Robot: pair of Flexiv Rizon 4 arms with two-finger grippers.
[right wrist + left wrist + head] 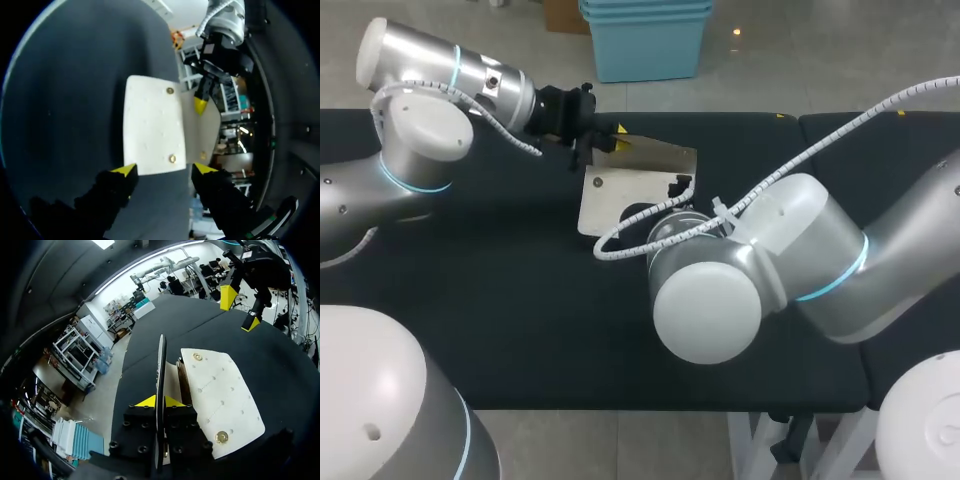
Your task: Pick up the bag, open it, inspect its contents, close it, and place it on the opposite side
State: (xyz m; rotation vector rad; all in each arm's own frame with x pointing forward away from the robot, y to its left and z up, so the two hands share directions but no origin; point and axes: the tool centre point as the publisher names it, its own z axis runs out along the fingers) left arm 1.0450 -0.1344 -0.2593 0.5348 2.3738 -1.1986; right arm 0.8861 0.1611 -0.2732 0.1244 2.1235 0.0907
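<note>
Pinching the flap (161,360) edge-on between its yellow tips, our left gripper (160,401) is clamped on that thin sheet, which stands upright and runs straight out ahead of the fingers. Just beside those fingers the pale body of the bag (220,390) hangs tilted above the table (200,325). A dark slit of interior shows between the body and the raised flap. Farther ahead, over the bag's far end, our right gripper (240,310) hangs with its fingers spread and nothing between them.

We judge the pinch to be the weak spot. It takes only a narrow strip of the flap, so a pull could let the sheet slide out and fall shut. Nothing pins the body either, so raising the flap further may drag or tip the whole bag instead of widening the mouth. If the right gripper comes down spread as it is, one finger could land on the body and shove it aside.

The bag's long axis seems to run from one gripper toward the other, with two snaps (221,436) spaced along it. The mouth opens along the side nearest the left gripper.
</note>
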